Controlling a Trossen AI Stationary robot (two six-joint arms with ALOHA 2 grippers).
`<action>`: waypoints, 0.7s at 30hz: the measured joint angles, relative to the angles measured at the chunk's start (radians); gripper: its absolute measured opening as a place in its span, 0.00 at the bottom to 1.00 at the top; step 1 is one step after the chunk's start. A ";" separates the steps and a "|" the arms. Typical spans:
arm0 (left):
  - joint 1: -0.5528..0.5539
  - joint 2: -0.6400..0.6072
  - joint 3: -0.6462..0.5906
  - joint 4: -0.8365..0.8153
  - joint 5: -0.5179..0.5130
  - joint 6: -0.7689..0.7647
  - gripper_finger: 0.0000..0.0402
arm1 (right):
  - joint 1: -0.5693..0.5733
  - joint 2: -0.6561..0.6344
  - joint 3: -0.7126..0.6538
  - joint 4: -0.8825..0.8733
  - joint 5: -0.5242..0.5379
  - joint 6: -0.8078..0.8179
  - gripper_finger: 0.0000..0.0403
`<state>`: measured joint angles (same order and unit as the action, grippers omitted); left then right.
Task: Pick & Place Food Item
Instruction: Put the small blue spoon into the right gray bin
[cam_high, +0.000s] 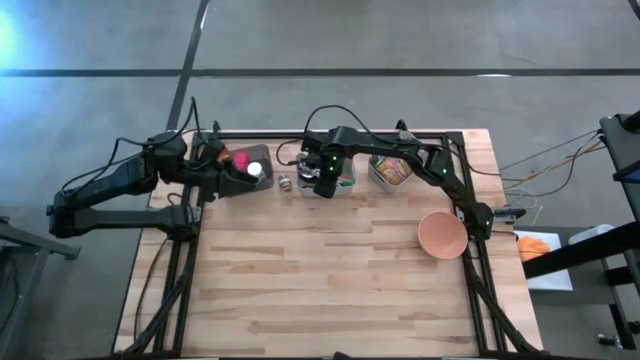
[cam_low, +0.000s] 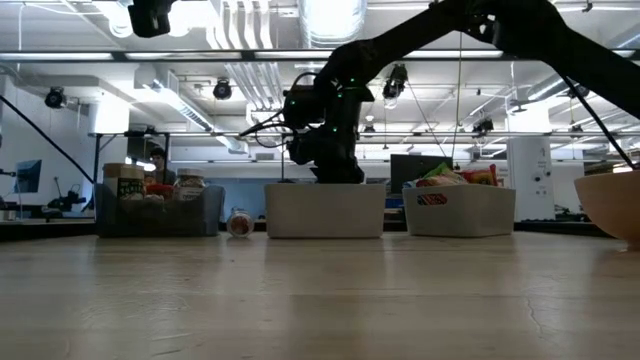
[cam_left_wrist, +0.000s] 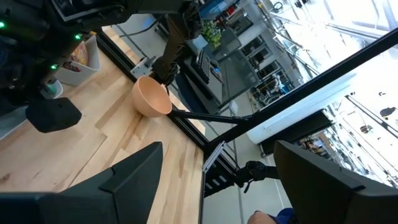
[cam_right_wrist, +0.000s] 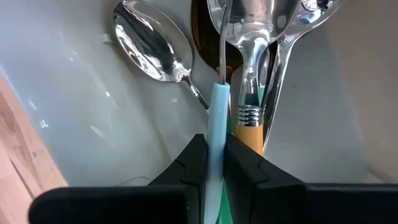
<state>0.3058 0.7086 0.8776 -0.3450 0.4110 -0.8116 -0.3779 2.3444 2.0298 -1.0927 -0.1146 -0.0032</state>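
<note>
My right gripper (cam_right_wrist: 214, 163) reaches down into the middle white bin (cam_low: 325, 210) at the table's far side and is shut on a light-blue utensil handle (cam_right_wrist: 219, 112). In the low view the bin's wall hides its fingers. Steel spoons (cam_right_wrist: 146, 40) and a wooden-handled utensil (cam_right_wrist: 247, 134) lie in the same bin. Food packets fill the white bin (cam_high: 390, 170) to its right. My left gripper (cam_left_wrist: 214, 180) stands open and raised by the far-left grey bin (cam_low: 160, 212), with nothing between its fingers. My right gripper pinches the light-blue handle (cam_right_wrist: 217, 140) between its two fingers, near the handle's free end. The fingers point down into the bin from above. The thin steel shaft (cam_right_wrist: 222, 43) runs on from the handle among the other utensils; whether it is lifted off them I cannot tell.
An orange bowl (cam_high: 442, 236) stands near the table's right edge. A small jar (cam_low: 239, 223) lies on the table between the left and middle bins. The near half of the wooden table (cam_high: 320, 290) is bare boards.
</note>
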 joint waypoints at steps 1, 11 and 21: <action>0.000 0.000 0.000 0.000 0.000 0.000 0.78 | 0.000 0.000 -0.002 0.000 0.000 0.000 0.07; 0.000 0.000 0.000 0.001 0.000 0.000 0.78 | -0.001 0.000 -0.009 -0.005 -0.021 0.003 0.11; 0.000 0.000 0.000 0.002 0.000 -0.008 0.78 | 0.000 0.000 -0.007 -0.008 -0.023 0.006 0.13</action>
<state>0.3058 0.7086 0.8776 -0.3431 0.4110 -0.8196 -0.3779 2.3444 2.0230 -1.1011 -0.1375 0.0032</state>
